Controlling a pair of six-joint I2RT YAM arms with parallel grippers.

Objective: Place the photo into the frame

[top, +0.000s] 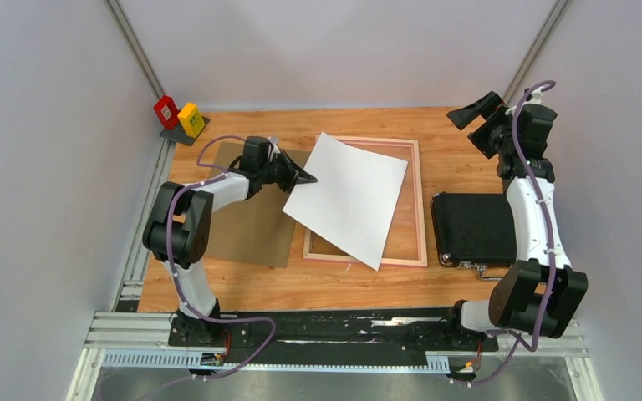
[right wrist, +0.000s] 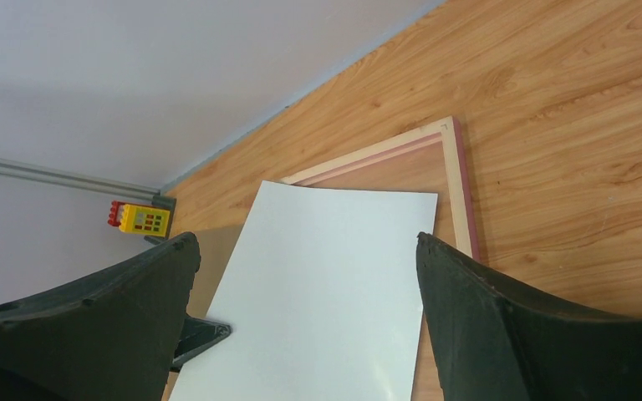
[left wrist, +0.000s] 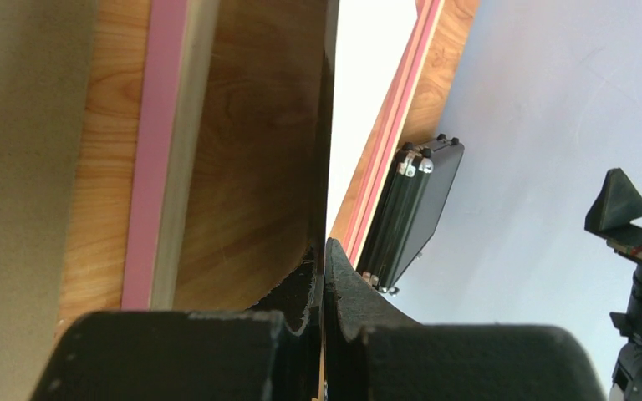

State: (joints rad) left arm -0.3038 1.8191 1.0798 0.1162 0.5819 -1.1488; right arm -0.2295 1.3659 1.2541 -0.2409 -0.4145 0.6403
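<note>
My left gripper (top: 303, 177) is pinched together on the left edge of the photo (top: 347, 196). Under my arm a brown board (top: 251, 230) lies flat on the counter (top: 301, 288), just beside the frame (top: 422, 200). The photo, white side up, sits askew over the frame, with its near corner crossing the front rail. A black case (top: 476, 227) lies right of the frame. My right gripper (top: 478, 121) hangs with its jaws wide apart over the far right corner, holding nothing. Red and yellow blocks (top: 180, 117) stand far left.
</note>
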